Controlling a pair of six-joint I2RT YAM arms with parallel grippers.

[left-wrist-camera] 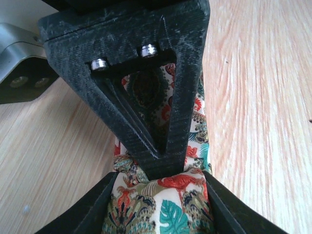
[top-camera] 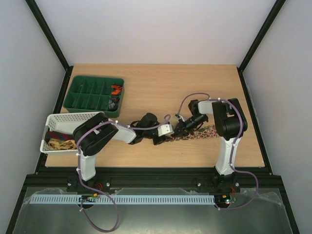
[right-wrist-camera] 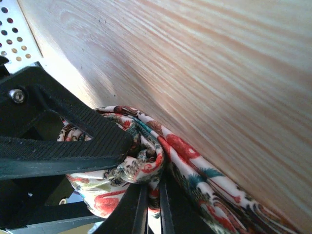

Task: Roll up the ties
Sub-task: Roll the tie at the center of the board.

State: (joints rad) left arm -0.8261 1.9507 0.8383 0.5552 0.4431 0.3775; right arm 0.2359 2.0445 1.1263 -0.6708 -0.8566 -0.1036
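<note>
Overhead view of a wooden desk (top-camera: 161,83) with two robot arms meeting near its middle over a floral tie (top-camera: 204,133). The left arm (top-camera: 122,134) reaches in from the left and the right arm (top-camera: 224,119) from the right. Most of the tie lies flat as a long strip running toward the right arm, and only its left end is gathered into a small, loose roll. The left wrist camera shows the left jaws partly closed around that bunched roll, the fabric touching both inner faces. The right wrist camera shows the right jaws pressed nearly together, pinching a fold of the same tie just beside the roll. At the back left, a green tray (top-camera: 95,78) with compartments holds what look like two finished coils, an orange-red coil (top-camera: 116,89) and a dark coil (top-camera: 113,103). Nearer, a white basket (top-camera: 68,118) holds a gold tie (top-camera: 61,144) and a maroon-looking tie (top-camera: 57,130), both apparently unrolled. The task looks partly done: this roll is barely begun, and the basket's ties remain to be rolled.
</note>
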